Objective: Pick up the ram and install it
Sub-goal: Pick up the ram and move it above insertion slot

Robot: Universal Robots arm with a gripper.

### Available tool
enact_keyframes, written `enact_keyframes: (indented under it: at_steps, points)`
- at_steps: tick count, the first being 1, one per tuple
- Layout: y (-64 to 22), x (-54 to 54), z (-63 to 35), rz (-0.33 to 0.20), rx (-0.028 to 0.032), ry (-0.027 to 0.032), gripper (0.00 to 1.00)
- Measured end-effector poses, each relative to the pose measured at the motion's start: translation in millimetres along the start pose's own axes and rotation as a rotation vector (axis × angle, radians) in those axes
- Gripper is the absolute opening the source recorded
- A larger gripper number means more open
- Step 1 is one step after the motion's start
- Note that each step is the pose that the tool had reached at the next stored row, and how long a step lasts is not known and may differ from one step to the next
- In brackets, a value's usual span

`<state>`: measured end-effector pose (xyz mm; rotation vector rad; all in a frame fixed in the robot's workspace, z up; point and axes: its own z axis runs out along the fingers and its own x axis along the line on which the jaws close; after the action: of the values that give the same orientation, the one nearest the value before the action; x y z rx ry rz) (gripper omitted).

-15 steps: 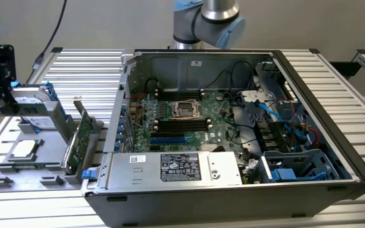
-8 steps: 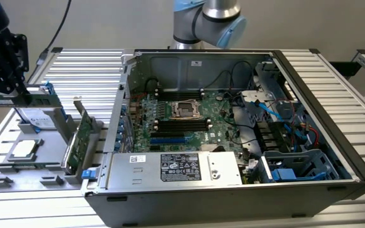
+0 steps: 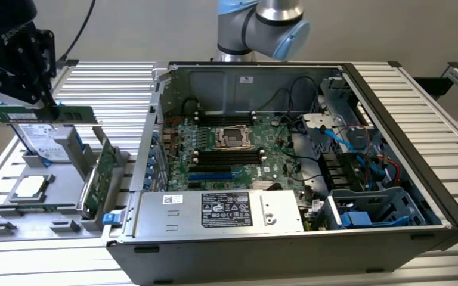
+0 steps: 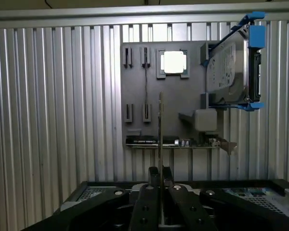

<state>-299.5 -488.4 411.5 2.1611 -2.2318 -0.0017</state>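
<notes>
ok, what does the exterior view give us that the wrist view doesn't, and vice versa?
Exterior: the open case, with its motherboard, socket and dark slots, sitting to the exterior view's right of the tray; also the arm.
Wrist: the grip up close, with the ram edge-on and pinched between the fingers, and the tray layout seen flat-on.
Both: gripper shut on the ram, held above the tray with drive, processor and expansion card.

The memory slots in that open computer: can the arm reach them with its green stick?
Probably yes. The case lies open, the slots lie bare, and the cables sit off to the exterior view's right. The fingers grip the ram over the tray.
</notes>
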Motion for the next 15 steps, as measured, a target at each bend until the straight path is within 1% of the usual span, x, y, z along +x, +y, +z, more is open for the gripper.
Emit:
enact_keyframes:
  at_steps: [10, 15]
  points:
    - [-30.2, -15.7, -4.2, 0.000, 0.0002, -0.0001, 0.14]
    - [-42.2, -26.1, -4.8, 0.000, 0.0023, -0.0001, 0.14]
